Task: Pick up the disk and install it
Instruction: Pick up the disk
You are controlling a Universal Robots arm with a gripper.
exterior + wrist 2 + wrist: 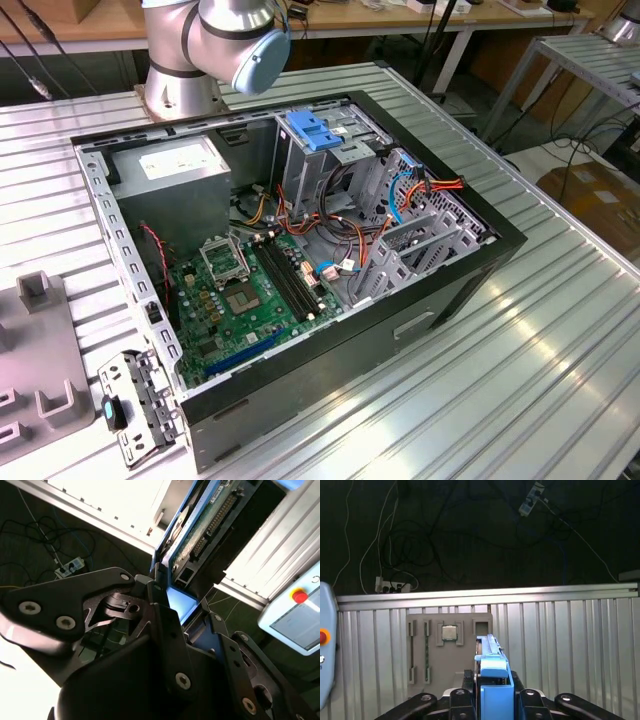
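The disk (493,672) appears edge-on in the first wrist view, a blue plastic rail running along its near side. My gripper (492,692) is shut on it, with black fingers (462,697) pressed against both faces. In the second wrist view the disk (207,527) shows its green circuit board underside and a blue rail, rising out of my gripper (172,602). It hangs in the air above the ribbed metal table (560,640).
The open computer case (480,265) lies on the table with the motherboard (250,290), a grey power supply (175,165) and a blue slotted bracket (315,130) on the drive cage. A grey fixture tray (447,647) holds a processor chip. The arm's base (195,60) stands behind the case.
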